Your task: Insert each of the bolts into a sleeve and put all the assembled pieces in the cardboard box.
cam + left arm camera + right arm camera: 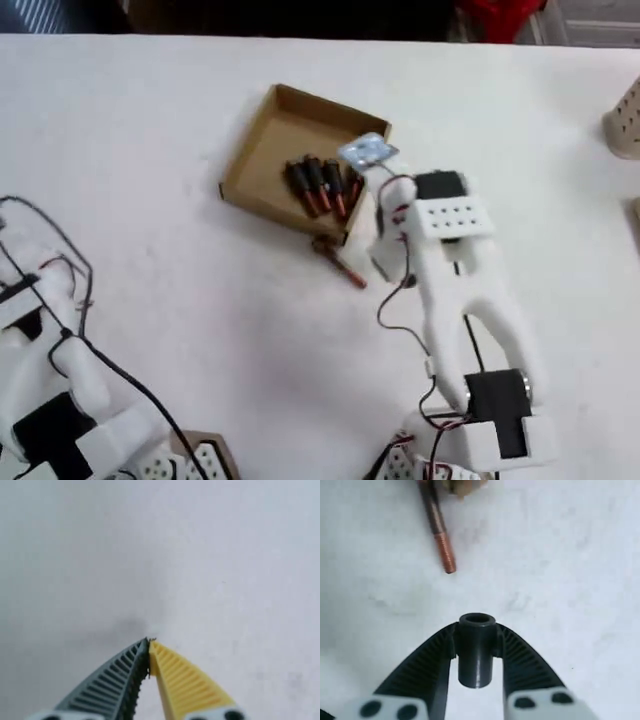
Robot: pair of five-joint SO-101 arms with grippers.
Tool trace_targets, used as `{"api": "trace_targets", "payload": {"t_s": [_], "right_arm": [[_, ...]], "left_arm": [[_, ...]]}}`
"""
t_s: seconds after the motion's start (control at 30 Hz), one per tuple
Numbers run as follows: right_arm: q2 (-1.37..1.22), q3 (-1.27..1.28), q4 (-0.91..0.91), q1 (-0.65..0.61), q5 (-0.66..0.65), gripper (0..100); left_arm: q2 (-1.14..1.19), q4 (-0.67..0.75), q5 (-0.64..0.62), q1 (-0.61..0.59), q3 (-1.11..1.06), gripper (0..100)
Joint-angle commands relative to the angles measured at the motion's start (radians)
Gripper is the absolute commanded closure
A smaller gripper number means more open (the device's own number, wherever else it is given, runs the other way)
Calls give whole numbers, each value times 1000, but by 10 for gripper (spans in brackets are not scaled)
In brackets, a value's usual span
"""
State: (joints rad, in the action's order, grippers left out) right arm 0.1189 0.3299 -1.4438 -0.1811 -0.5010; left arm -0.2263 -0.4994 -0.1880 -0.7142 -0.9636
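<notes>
White table (150,120), dark room edge behind. Left gripper (149,647): grey and yellow fingers pinched tip to tip, bare tabletop ahead of them. Cardboard box (285,130) mid-table, four assembled pieces (322,186) side by side inside, against the wall nearest the right arm. Loose bolt (437,527) on the table just outside that wall, ahead of the right fingertips and apart from them, threaded end toward them. Right gripper (476,630): fingers clamped narrow on black sleeve (476,655), its open end at the tips.
</notes>
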Motion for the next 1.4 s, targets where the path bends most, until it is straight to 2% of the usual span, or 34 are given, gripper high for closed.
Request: {"api": "trace_targets", "payload": {"t_s": [0.0, 0.1, 0.23, 0.3, 0.5, 0.73, 0.9, 1.37], "right_arm": [[47, 68, 79, 108, 21, 978], [53, 164, 177, 148, 21, 966], [45, 267, 309, 202, 17, 852], [45, 308, 349, 202, -35, 815], [53, 315, 318, 188, -78, 825], [56, 199, 154, 229, -86, 825], [56, 210, 142, 234, -126, 825], [45, 382, 417, 240, -164, 826]], "left_arm": [[-13, 11, 127, 76, 8, 969], [-13, -49, 149, 79, 34, 969], [-13, -60, 150, 79, 37, 969], [-13, -60, 150, 79, 37, 969], [-13, -60, 152, 79, 37, 969], [-13, -60, 153, 77, 37, 969], [-13, -60, 153, 77, 37, 969], [-13, -60, 153, 74, 37, 969]]}}
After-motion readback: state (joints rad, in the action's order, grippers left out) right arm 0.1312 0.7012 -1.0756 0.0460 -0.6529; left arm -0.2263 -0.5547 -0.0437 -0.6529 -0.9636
